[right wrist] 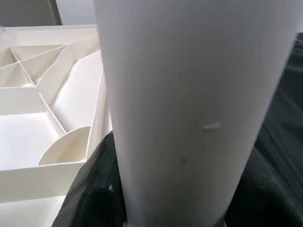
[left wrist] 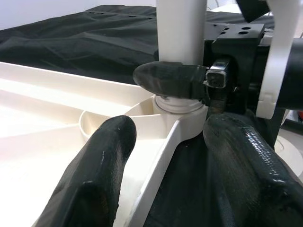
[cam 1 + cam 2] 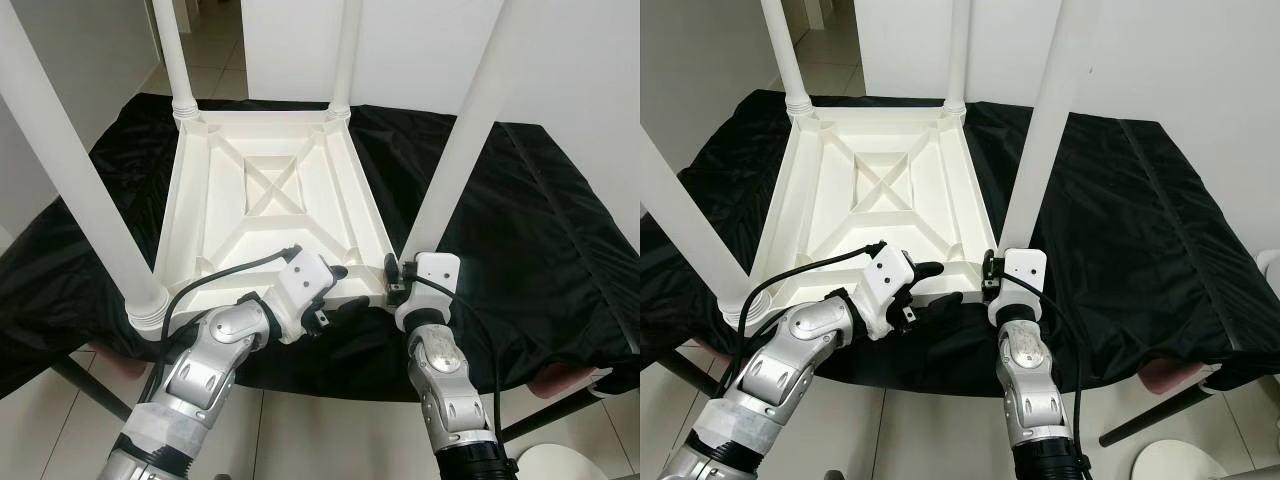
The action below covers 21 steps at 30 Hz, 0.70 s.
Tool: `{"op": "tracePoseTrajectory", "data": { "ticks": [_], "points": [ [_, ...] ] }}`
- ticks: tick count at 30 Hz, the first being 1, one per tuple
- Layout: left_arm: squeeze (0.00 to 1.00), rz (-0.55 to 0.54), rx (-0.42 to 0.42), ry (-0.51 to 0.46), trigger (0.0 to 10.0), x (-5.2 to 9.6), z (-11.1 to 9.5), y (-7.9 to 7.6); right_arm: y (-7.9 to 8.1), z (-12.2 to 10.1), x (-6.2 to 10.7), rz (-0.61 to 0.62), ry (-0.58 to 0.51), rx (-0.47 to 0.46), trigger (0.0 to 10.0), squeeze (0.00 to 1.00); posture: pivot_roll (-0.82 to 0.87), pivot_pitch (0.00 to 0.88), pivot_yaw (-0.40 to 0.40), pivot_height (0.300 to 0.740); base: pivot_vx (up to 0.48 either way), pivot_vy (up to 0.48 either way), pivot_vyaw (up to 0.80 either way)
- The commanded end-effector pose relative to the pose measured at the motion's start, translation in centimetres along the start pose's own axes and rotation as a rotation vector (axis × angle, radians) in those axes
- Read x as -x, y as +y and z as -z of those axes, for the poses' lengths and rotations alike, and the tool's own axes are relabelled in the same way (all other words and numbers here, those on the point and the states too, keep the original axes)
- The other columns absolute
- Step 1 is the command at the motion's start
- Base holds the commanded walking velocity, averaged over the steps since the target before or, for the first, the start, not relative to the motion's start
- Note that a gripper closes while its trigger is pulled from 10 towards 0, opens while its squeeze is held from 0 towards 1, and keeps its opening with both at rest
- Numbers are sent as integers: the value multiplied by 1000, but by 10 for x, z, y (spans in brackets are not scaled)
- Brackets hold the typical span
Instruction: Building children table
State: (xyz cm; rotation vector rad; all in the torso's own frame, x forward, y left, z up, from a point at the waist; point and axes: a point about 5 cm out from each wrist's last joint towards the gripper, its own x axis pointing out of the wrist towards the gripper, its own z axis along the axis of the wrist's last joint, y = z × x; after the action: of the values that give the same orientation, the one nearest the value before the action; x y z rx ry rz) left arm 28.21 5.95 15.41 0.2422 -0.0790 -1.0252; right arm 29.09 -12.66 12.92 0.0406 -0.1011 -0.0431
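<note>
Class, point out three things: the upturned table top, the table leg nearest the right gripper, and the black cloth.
table top [image 3: 270, 205], left eye view, ribbed underside.
table leg [image 3: 462, 130], left eye view, mid shaft.
black cloth [image 3: 520, 220], left eye view, bare right part.

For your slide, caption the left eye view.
Right gripper clasps white plastic leg on upturned tabletop; left gripper stands open around its edge.

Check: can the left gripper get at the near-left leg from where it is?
Probably yes. The left gripper sits at the tabletop's near edge, and the near-left leg stands on that side with nothing between.
</note>
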Motion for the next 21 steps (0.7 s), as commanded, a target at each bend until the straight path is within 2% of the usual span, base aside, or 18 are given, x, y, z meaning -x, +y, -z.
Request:
{"op": "tracePoseTrajectory", "data": {
  "ticks": [1,2,6,12,13,21],
  "points": [
    [0,35,-1,-2,10000,-1,1,-2,-3,9,6,36,38,-37,10000,455,11,35,-16,740,0,0,0],
    [0,34,-1,-1,10000,-1,1,-2,-3,8,7,38,34,-41,10000,1000,11,35,-16,740,0,0,0],
    [0,34,-6,6,10000,0,3,-2,-7,7,9,11,19,-45,10000,1000,9,34,-17,740,0,0,0],
    [0,19,-15,22,10000,3,7,2,-19,4,13,-97,-11,-35,10000,1000,4,32,-28,740,0,0,0],
    [0,19,-13,14,10000,3,5,2,-22,4,15,-155,-13,-43,10000,0,3,34,-28,740,0,0,0],
    [0,24,-12,-6,10000,1,-1,0,-37,3,17,-316,-19,2,10000,0,4,33,-33,740,0,0,0]
  ]
}}
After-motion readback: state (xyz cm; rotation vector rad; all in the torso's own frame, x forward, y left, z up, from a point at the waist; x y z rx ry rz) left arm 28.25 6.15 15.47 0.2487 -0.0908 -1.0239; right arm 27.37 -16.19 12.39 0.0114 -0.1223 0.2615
